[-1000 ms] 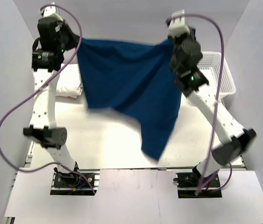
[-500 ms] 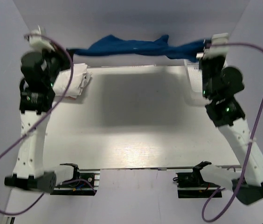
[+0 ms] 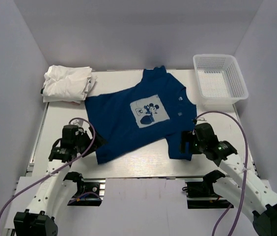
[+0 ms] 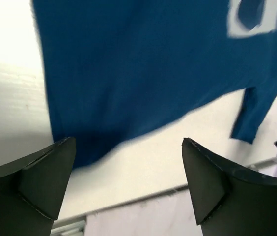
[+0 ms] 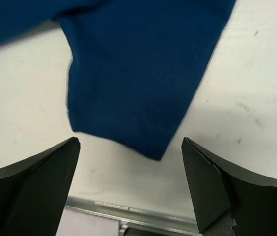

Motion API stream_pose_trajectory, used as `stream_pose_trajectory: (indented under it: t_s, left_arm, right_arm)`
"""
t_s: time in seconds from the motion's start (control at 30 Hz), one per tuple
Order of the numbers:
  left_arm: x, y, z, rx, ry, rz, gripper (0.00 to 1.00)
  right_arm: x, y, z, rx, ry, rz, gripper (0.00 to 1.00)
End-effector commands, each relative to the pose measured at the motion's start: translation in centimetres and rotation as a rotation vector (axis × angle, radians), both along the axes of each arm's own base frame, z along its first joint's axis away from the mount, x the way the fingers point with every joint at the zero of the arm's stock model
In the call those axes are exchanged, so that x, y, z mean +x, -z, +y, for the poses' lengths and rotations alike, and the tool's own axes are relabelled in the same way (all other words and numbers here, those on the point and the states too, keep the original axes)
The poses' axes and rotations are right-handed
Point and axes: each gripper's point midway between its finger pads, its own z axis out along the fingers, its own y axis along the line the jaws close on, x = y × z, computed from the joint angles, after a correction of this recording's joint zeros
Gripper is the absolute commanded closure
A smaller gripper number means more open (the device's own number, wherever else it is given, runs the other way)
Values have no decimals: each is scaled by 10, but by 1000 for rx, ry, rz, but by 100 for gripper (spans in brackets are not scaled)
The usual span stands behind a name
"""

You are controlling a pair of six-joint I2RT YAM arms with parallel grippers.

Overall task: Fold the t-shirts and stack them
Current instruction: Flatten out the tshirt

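Observation:
The dark navy t-shirt (image 3: pixel 138 118) lies spread flat on the table, its white chest print (image 3: pixel 150 112) facing up and its collar toward the right. My left gripper (image 3: pixel 94 142) stands open just off the shirt's near-left hem corner; in the left wrist view the hem (image 4: pixel 143 73) lies beyond the gripper (image 4: pixel 128 142), nothing between the fingers. My right gripper (image 3: pixel 183 143) stands open at the near-right sleeve; that sleeve end (image 5: pixel 138 78) lies just ahead of the gripper (image 5: pixel 131 140). White folded t-shirts (image 3: pixel 67 83) are piled at the back left.
A white plastic mesh basket (image 3: pixel 222 100) stands at the back right corner. The table's (image 3: pixel 128 164) near edge and metal rail run right under both grippers. Grey walls close in the left, right and back.
Both grippers held the navy shirt stretched in the air; now it lies flat on the table, both grippers have opened, and both arms have dropped back to the near edge.

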Motion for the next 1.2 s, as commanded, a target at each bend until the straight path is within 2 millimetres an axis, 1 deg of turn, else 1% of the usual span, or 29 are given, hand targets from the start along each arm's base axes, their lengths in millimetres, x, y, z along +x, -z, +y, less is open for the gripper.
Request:
stream_pose_trajectory:
  t_s: [0.0,0.03,0.07,0.1,0.13,0.17,0.2,0.27,0.33,0.37,0.43,0.47,0.5,0.57,0.6,0.63,0.67,0.7,0.73,0.77,0.8,0.83,0.87,0.9,1.03,1.07,1.1,1.13,1.17]
  left_arm:
    - [-2,-36,-10,-85,-16,-8,0]
    - [1,-40,0,-38,-64,-10,0]
    - [2,-54,6,1,-65,-35,0]
    - [8,-63,10,25,-71,-60,0]
    - [11,-67,16,62,-90,-67,0]
    - [18,-79,19,85,-84,-100,0]
    - [26,-84,21,96,-97,-112,0]
    - [45,-78,21,109,-105,-84,0]
    - [63,-75,19,106,-110,-68,0]
    - [71,-54,17,110,-114,12,0]
    - [92,-42,22,102,-170,39,0]
    - [104,-25,23,108,-196,95,0]
    - [104,-11,27,132,-207,139,0]
    - [119,-4,36,181,-255,172,0]
    - [129,-3,41,203,-283,173,0]
    - [134,10,44,218,-301,208,0]
    - [139,15,46,229,-309,205,0]
    - [153,15,44,218,-314,161,0]
    - [158,20,47,210,-331,164,0]
    - [171,25,46,209,-332,159,0]
    - [174,30,46,213,-330,174,0]
    - [178,36,47,221,-345,187,0]
    - [179,54,49,243,-348,232,0]
    - [191,52,48,241,-349,224,0]
    - [211,84,47,276,-320,305,0]
    - [230,77,46,271,-323,284,0]
    - [236,82,46,282,-310,294,0]
    - [234,101,45,293,-290,349,0]
    - [253,93,43,286,-294,320,1]
  right_arm:
    - [-8,-23,17,153,68,36,10]
    - [0,-35,17,149,69,0,10]
    - [5,-43,15,136,73,-28,10]
    - [13,-58,16,135,64,-67,10]
    - [22,-67,15,109,62,-89,10]
    - [27,-71,15,86,45,-100,10]
    - [39,-84,19,93,42,-135,10]
    - [50,-80,21,61,29,-137,10]
    - [72,-81,32,65,20,-165,10]
    - [83,-79,38,66,13,-178,10]
    - [103,-85,45,68,15,-216,10]
    - [119,-71,48,26,14,-183,10]
    - [126,-69,52,12,5,-177,10]
    - [155,-57,58,-60,7,-143,10]
    - [164,-54,56,-87,13,-143,10]
    - [186,-59,61,-94,27,-161,10]
    - [192,-39,65,-115,19,-119,10]
    - [196,-22,73,-92,-7,-67,10]
    - [206,-24,80,-64,-9,-71,10]
    - [212,-15,91,-8,-26,-40,10]
    - [217,0,97,4,-30,-15,10]
    - [221,3,99,17,-30,-6,10]
    - [225,23,97,13,-12,47,10]
    - [231,22,99,24,-6,47,10]
    - [241,43,77,4,81,113,10]
    - [238,53,67,-4,110,139,10]
    - [238,53,62,6,141,147,10]
    - [238,55,50,-8,182,151,10]
    - [230,63,40,-22,210,184,10]
